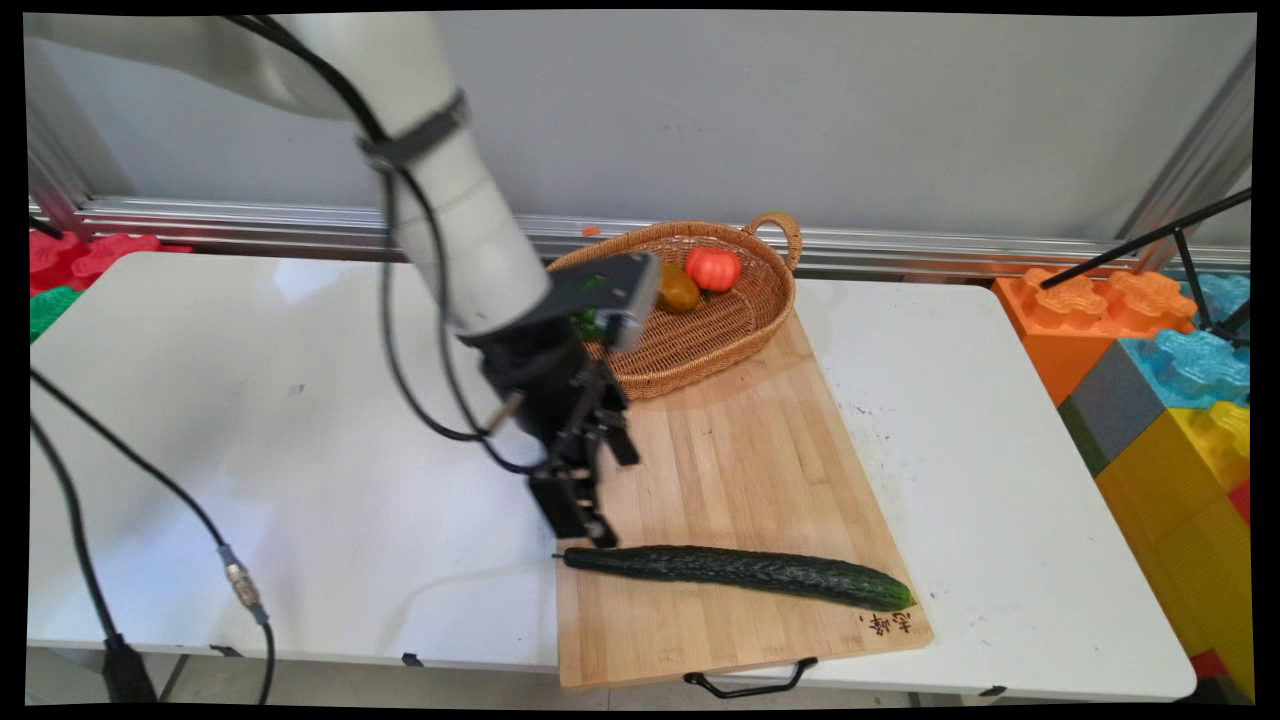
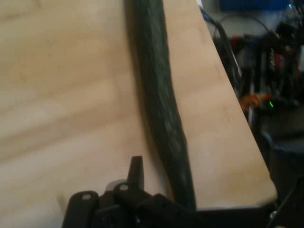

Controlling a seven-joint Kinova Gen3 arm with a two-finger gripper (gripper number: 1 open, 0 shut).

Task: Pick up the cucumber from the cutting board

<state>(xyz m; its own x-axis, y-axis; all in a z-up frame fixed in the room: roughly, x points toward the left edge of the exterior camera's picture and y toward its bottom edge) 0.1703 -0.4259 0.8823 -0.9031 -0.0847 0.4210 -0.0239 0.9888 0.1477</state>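
Black handle (image 1: 750, 686) at the near edge of the cutting board (image 1: 740, 450), hanging over the rim of the white table (image 1: 300, 450). Just behind it, lying across the board's near part: a long dark cucumber (image 1: 740, 575), stem end at the board's left edge, other end close to the right edge, by some burnt-in lettering. Directly above that stem end, at the board's left edge: the gripper (image 1: 598, 505), tilted down toward the cucumber, well clear of it, not touching. How far open: fully; nothing seen in its hold. In the hand view, only the cucumber (image 2: 161, 109) running away along bare wood (image 2: 61, 95). Resting on the board's far end: a wicker basket (image 1: 700, 370) with a red tomato (image 1: 712, 268) and a yellowish-brown fruit (image 1: 678, 290) touching it. Off the board's right side, beyond the table: big coloured toy blocks (image 1: 1150, 400).
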